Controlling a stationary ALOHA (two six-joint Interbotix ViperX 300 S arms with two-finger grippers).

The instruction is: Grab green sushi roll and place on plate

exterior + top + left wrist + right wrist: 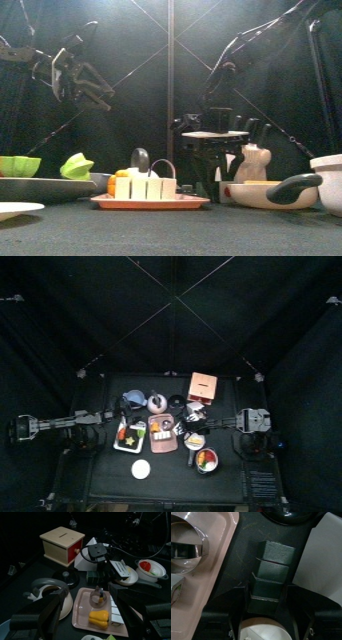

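Evidently the green sushi roll [78, 166] lies mid-table, farther from the left gripper [87, 614], which is spread and empty. The right gripper [264, 619], also spread and empty, is down at the tabletop, mid-table.

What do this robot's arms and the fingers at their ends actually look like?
Both arms are black, thin and jointed, built from slim links. The left arm enters from one side of the table, the right arm from the other. Each ends in two flat, blocky black fingers, matte and unmarked. Thin dark cables run along the right arm's links.
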